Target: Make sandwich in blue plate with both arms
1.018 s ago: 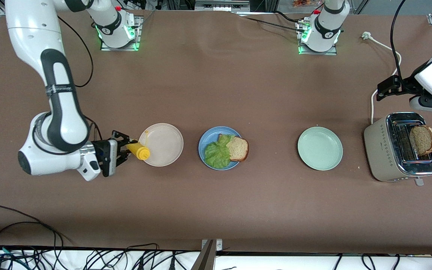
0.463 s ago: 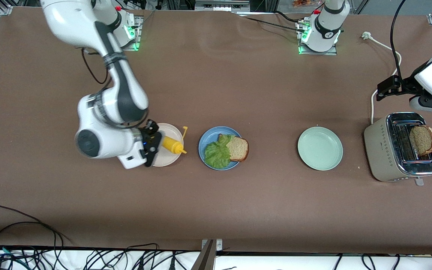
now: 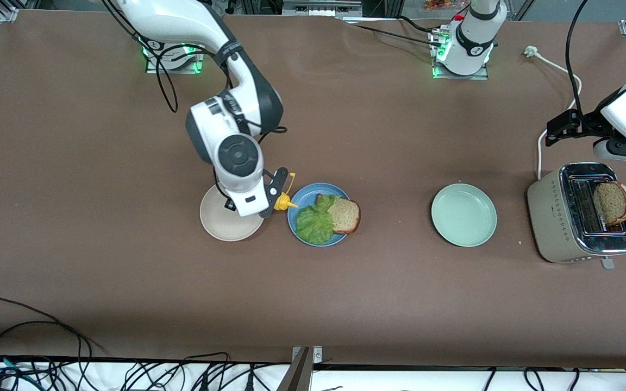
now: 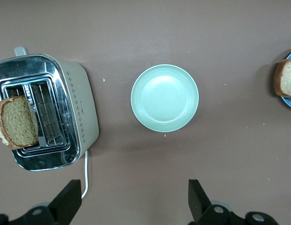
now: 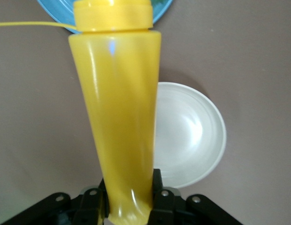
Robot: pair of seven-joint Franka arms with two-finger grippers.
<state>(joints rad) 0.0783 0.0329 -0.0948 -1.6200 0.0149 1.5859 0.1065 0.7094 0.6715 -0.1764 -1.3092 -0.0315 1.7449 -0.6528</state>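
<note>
The blue plate (image 3: 307, 194) holds a green lettuce leaf (image 3: 315, 222) and one brown bread slice (image 3: 344, 215), which partly overlap. My right gripper (image 3: 275, 195) is shut on a yellow squeeze bottle (image 3: 285, 203), whose nozzle points at the plate's rim on the right arm's side. In the right wrist view the bottle (image 5: 117, 117) fills the middle between the right gripper (image 5: 129, 201) and the blue plate (image 5: 160, 11). A second bread slice (image 3: 612, 202) stands in the toaster (image 3: 555, 217). My left gripper (image 3: 555, 130) is open and empty, waiting above the table beside the toaster.
A beige-white plate (image 3: 220, 220) lies under the right wrist. A mint-green plate (image 3: 463, 214) lies between the blue plate and the toaster. A white power cord (image 3: 557, 68) runs from the toaster toward the left arm's base. Cables hang along the near table edge.
My right arm swung the yellow bottle across the beige-white plate toward the blue plate; its nozzle now reaches the blue rim. The left arm has not moved.
</note>
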